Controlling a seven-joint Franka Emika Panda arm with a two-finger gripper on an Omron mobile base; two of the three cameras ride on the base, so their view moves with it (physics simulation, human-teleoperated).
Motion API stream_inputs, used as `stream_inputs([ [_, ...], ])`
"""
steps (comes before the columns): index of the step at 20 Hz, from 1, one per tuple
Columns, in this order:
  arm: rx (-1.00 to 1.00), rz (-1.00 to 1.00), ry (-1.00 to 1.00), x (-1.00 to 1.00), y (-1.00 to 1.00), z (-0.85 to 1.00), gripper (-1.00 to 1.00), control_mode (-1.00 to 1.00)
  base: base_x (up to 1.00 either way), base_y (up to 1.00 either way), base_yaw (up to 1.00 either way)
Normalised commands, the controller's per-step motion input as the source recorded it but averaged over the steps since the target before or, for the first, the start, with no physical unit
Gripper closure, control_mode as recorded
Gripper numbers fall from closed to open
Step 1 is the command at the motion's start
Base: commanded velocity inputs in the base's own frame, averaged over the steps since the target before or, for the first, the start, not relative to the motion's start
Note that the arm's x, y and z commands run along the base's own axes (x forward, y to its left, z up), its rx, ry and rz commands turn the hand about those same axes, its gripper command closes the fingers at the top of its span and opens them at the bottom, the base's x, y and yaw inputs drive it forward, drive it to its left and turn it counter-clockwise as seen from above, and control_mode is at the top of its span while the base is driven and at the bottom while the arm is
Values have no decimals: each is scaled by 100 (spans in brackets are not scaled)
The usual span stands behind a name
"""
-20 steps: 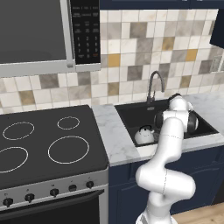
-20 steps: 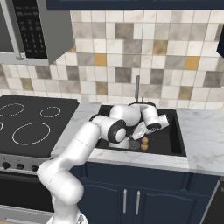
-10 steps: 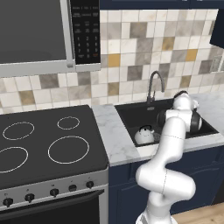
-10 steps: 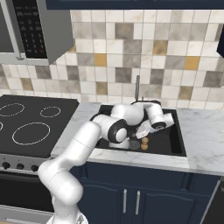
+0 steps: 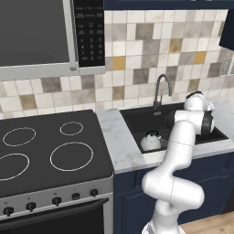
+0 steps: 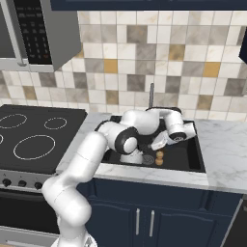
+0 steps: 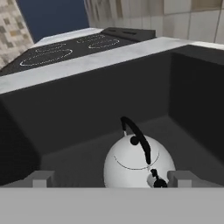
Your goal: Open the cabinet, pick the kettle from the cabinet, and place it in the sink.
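Kettle (image 7: 139, 164) upright on sink (image 7: 78, 109) floor, ahead of spread jaws, untouched.

This is a home kitchen. A black glass stovetop (image 5: 50, 153) with white rings sits in a range with knobs (image 5: 57, 200) on its front, and a microwave (image 5: 50, 36) hangs above it. Mixed beige, grey and yellow tiles (image 5: 151, 55) cover the wall. A marble worktop (image 6: 226, 159) holds a black sink (image 5: 137, 123) with a gooseneck faucet (image 5: 161, 89), a kettle (image 7: 139, 164) inside. Navy cupboards (image 6: 144, 222) stand below.
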Motion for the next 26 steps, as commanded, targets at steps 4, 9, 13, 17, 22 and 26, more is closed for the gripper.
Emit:
stream_inputs([
  [4, -10, -19, 0, -30, 0, 30, -100, -100, 0, 0, 0],
  [9, -11, -18, 0, -29, 0, 32, -100, -100, 0, 0, 0],
  [13, -18, -15, -1, -31, 0, 33, -100, -100, 0, 0, 0],
  [17, -24, -16, 0, -31, 5, 34, -100, -100, 0, 0, 0],
  [22, -28, -13, 0, -31, 7, 36, -100, -100, 0, 0, 0],
  [26, -26, -12, 1, -29, 8, 40, -100, -100, 0, 0, 0],
])
